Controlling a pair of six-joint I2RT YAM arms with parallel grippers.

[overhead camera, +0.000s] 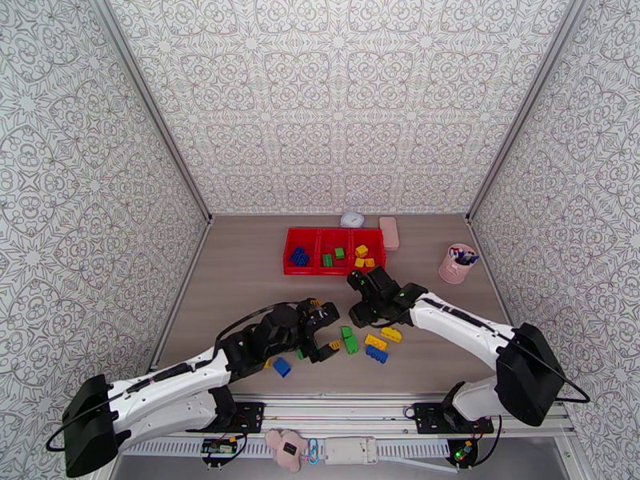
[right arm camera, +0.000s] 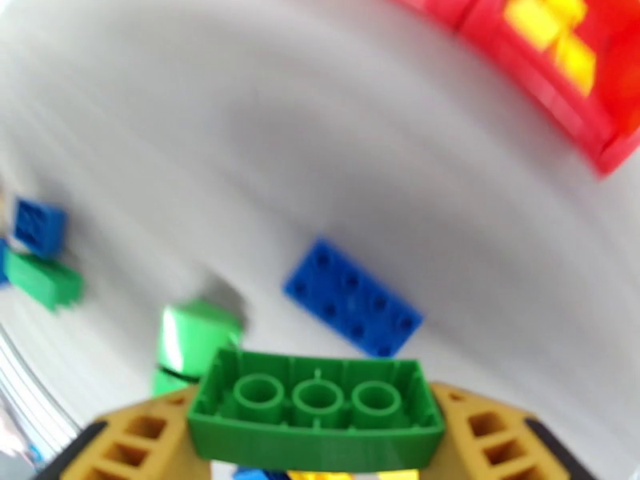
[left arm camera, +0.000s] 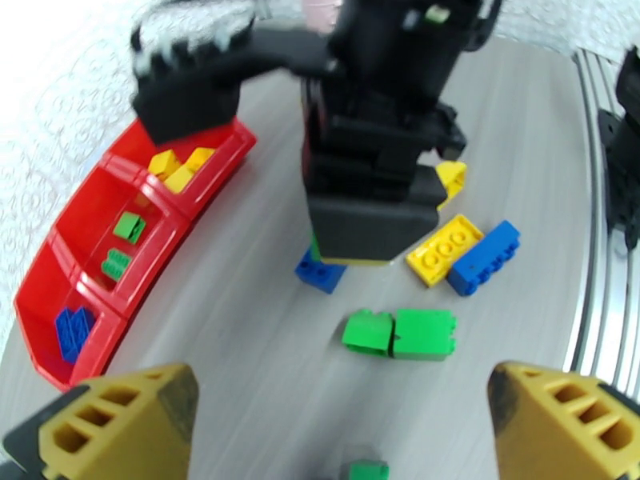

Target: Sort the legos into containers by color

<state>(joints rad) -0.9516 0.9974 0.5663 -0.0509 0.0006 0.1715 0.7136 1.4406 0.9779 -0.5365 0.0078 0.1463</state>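
Green brick (right arm camera: 316, 403) — right end effector (right arm camera: 316, 434) clamped, aloft.

The tray (overhead camera: 336, 272) sits at the back of the table (overhead camera: 240, 274), bricks (overhead camera: 300, 256) in all three bins. A case (overhead camera: 390, 232) lies just right of it, a cup (overhead camera: 456, 267) farther right. Loose bricks (overhead camera: 376, 342) lie in front. One brick (right arm camera: 316, 410) sits between the right gripper's (right arm camera: 316, 430) fingers.

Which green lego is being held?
The green lego clamped in the right gripper, hollow underside toward its camera; other greens lie on the table or in the middle bin.
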